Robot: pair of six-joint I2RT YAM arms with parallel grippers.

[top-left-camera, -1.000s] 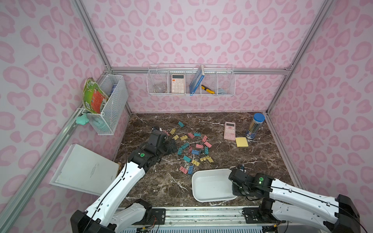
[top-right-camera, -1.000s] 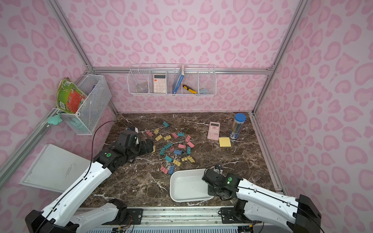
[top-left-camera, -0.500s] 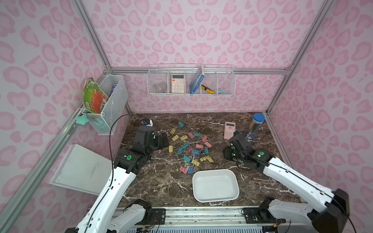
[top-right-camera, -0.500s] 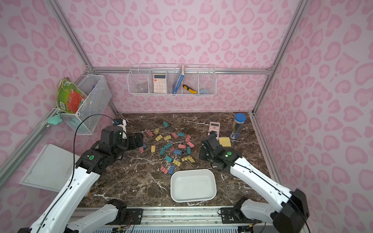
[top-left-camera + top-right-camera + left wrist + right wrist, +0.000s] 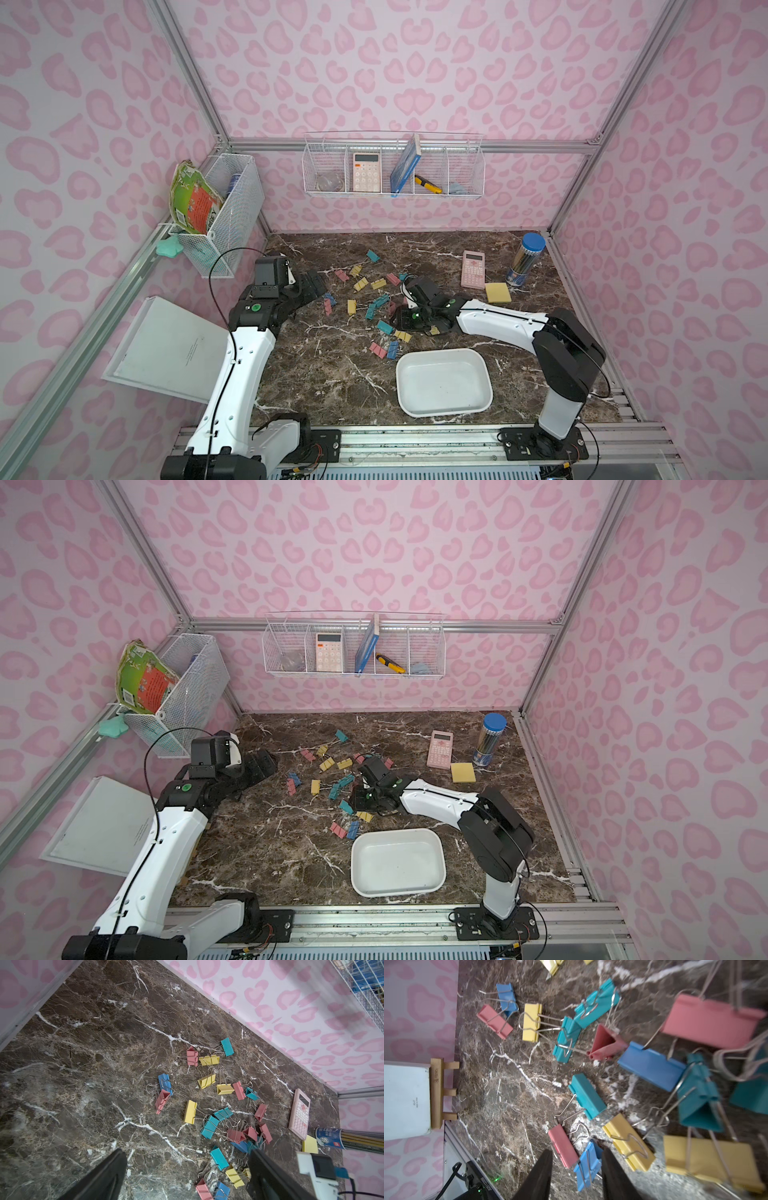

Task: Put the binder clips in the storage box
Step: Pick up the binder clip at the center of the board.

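Nothing is yet seen in the storage box point(image 5: 442, 384), set near the front of the bench point(image 5: 324, 374). The binder clips point(image 5: 374, 307) in view are all scattered on the bench just behind it. The left jaws are spread wide and empty, and the right jaws are partly open above the clips point(image 5: 588, 1165), not gripping any.

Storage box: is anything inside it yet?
Nothing: the storage box shows a bare white floor in both top views, and nothing covers it. The binder clips in view lie on the table outside it.
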